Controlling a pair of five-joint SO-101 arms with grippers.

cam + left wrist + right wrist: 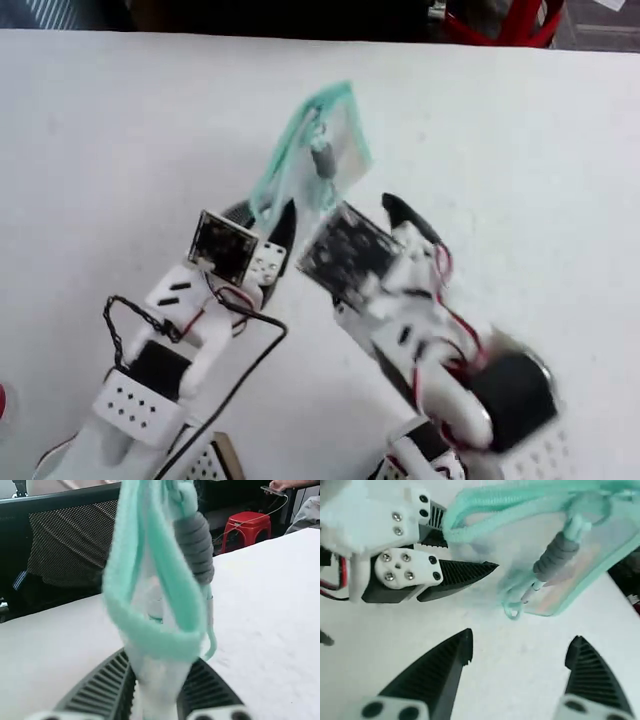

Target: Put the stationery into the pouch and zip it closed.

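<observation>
Pincers number two, one on each arm. The left pincer (155, 682) is clamped on one end of the single pouch (318, 150), pinching its clear wall and mint-green edging so that the pouch stands up from the grip. The right pincer (522, 640) is spread wide just beside the pouch, over the white counter (520, 140), touching nothing. The pouch's mouth gapes, its two green edges apart. Behind the clear wall something pale orange shows, too blurred to name or count. One grey zip pull (556, 555) hangs by the opening, and a thin green cord (512, 611) loops below it. Beyond the counter's far edge stands one red stool (247, 526).
</observation>
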